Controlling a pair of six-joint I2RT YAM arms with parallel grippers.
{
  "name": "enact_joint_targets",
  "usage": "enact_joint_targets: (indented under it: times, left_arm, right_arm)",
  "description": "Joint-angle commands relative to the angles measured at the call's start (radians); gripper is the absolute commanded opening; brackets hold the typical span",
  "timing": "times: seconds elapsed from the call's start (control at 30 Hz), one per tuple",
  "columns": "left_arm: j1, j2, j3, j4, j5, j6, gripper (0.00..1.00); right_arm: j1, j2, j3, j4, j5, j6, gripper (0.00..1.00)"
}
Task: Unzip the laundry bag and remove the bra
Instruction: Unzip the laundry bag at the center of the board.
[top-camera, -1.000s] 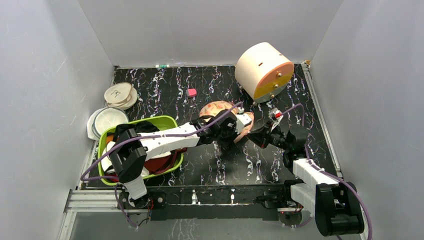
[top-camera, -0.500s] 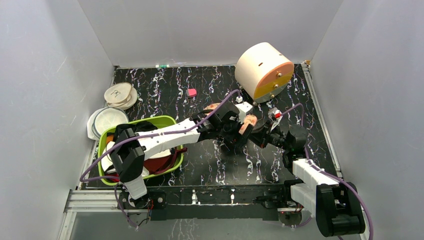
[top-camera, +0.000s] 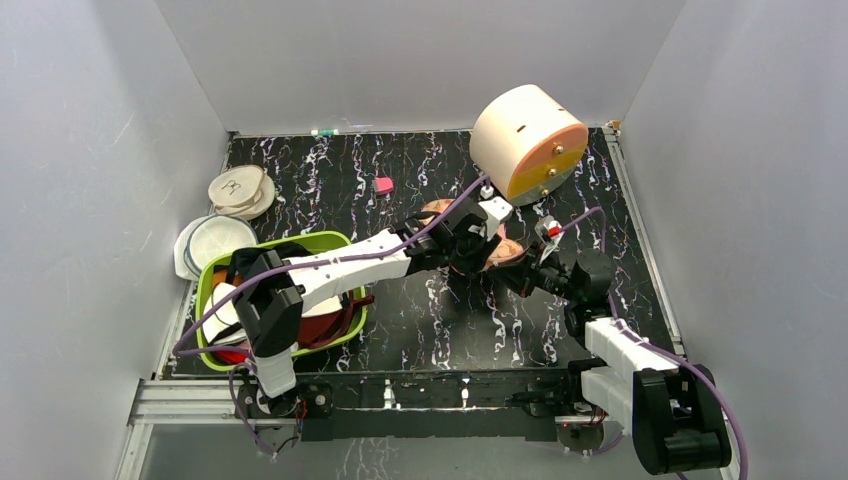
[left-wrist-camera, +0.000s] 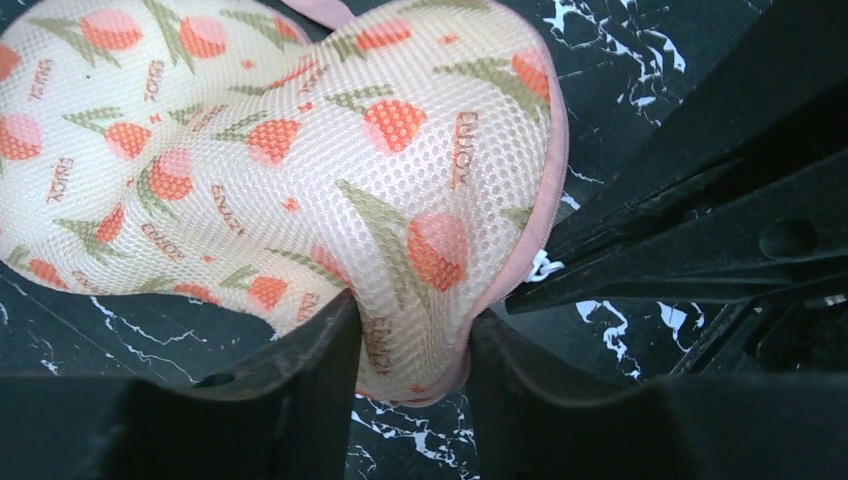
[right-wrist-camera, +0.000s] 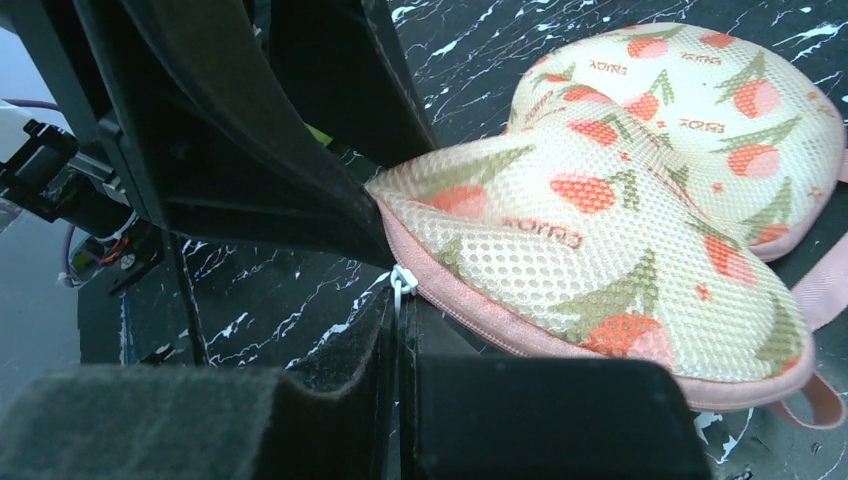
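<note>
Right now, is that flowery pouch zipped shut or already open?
Shut, as far as visible: the laundry bag shows an unbroken pink seam, no white lining. The right gripper pinches its white zipper pull.

Lab cell: white walls (top-camera: 400, 60), alu frame (top-camera: 180, 402)

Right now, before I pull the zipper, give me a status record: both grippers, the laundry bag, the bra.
left gripper: jaws closed on one end lobe of the laundry bag
right gripper: jaws closed on the white zipper pull
zipper: pink edge looks shut along the visible stretch
bag position: held above the black marbled table, between the two grippers
bra: not in view
lime-green basin: beside the left arm, apart from the bag
</note>
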Motion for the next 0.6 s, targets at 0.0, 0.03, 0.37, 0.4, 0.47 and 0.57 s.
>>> enact_joint_targets:
  times: [0.0,0.03,0.37,0.4,0.47,0.57]
  left_arm:
    - [-0.002,-0.015,0.032,-0.03,-0.03,0.061,0.32]
    - [-0.002,-0.025,0.025,-0.034,-0.045,0.068,0.26]
    - [-0.002,-0.193,-0.133,-0.002,-0.152,0.113,0.0]
    - [-0.002,-0.214,-0.157,0.008,-0.162,0.116,0.0]
    - [-0.001,-0.249,-0.205,0.024,-0.193,0.115,0.0]
    - [0.004,-0.293,-0.278,0.042,-0.231,0.104,0.0]
  right_arm:
    - [0.009,-0.027,0.006,0.019,0.003,-0.024,0.0]
    - [0.008,-0.027,0.008,0.015,0.006,-0.026,0.0]
    - [0.007,-0.062,0.037,-0.162,0.177,-0.099,0.0]
    - [0.007,-0.068,0.036,-0.172,0.199,-0.103,0.0]
    - [0.006,-0.071,0.036,-0.189,0.234,-0.103,0.0]
    - [-0.002,-0.04,0.054,-0.221,0.261,-0.11,0.0]
